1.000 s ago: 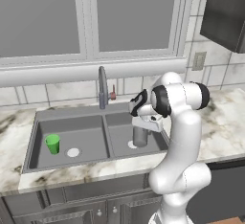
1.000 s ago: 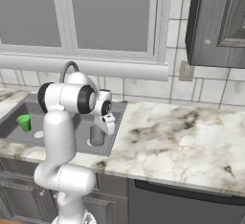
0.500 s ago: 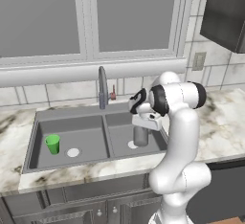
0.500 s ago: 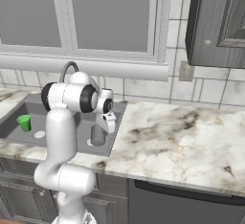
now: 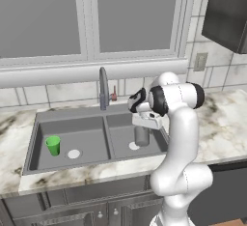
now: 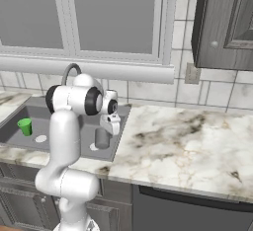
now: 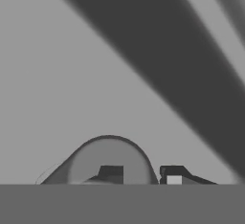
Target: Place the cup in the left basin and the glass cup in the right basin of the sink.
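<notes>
The small green cup (image 5: 53, 145) (image 6: 24, 126) stands upright in the left basin (image 5: 84, 134) of the dark grey sink (image 5: 72, 114). The grey glass cup (image 5: 142, 136) (image 6: 102, 138) stands upright on the floor of the right basin (image 5: 123, 132), beside its light drain. My gripper (image 5: 143, 126) (image 6: 106, 128) points down right over the glass cup. In the hand view the gripper (image 7: 141, 175) straddles the rim of the glass cup (image 7: 107, 153). One fingertip is inside and the other outside, with a gap to the wall, so it is open.
A tall grey faucet (image 5: 102, 88) (image 6: 69, 72) rises behind the sink's centre divider. Marble counter (image 6: 183, 146) stretches to the right of the sink. A window sill and tiled wall run behind, and a dark cabinet (image 6: 227, 22) hangs at the upper right.
</notes>
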Motion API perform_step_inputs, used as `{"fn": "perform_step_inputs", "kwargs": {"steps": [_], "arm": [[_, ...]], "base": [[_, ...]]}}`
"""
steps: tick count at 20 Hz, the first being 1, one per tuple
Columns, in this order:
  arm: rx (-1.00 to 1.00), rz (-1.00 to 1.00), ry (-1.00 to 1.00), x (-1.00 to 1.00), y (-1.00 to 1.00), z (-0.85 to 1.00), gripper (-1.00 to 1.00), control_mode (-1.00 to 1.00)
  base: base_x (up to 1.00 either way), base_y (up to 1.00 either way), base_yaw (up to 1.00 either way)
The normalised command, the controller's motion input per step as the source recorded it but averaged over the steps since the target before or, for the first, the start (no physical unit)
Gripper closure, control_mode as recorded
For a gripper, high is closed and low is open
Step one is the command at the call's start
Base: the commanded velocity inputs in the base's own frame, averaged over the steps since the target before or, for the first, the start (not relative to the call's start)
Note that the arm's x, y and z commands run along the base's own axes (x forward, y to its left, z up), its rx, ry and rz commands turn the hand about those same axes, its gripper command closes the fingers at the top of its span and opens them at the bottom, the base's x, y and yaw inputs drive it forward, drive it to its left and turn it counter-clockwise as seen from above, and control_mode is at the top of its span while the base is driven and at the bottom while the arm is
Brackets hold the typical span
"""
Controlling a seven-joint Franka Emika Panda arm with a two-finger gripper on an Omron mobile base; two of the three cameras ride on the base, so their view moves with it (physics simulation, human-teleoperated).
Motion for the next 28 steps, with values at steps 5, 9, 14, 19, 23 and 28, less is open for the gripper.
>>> {"fn": "perform_step_inputs", "kwargs": {"steps": [5, 9, 14, 19, 23, 28], "arm": [[0.0, 0.0, -0.05, 0.24, 0.34, -0.19, 1.0, -1.0], [0.0, 0.0, -0.08, 0.28, 0.32, -0.17, 1.0, -1.0], [0.0, 0.0, -0.15, 0.29, 0.31, -0.13, 1.0, -1.0], [0.0, 0.0, -0.23, 0.26, 0.33, -0.11, 1.0, -1.0], [0.0, 0.0, -0.23, 0.22, 0.29, -0.19, 1.0, -1.0], [0.0, 0.0, -0.2, 0.11, 0.17, -0.25, 1.0, -1.0]], "base": [[0.0, 0.0, 0.0], [0.0, 0.0, 0.0], [0.0, 0.0, 0.0], [0.0, 0.0, 0.0], [0.0, 0.0, 0.0], [0.0, 0.0, 0.0]]}}
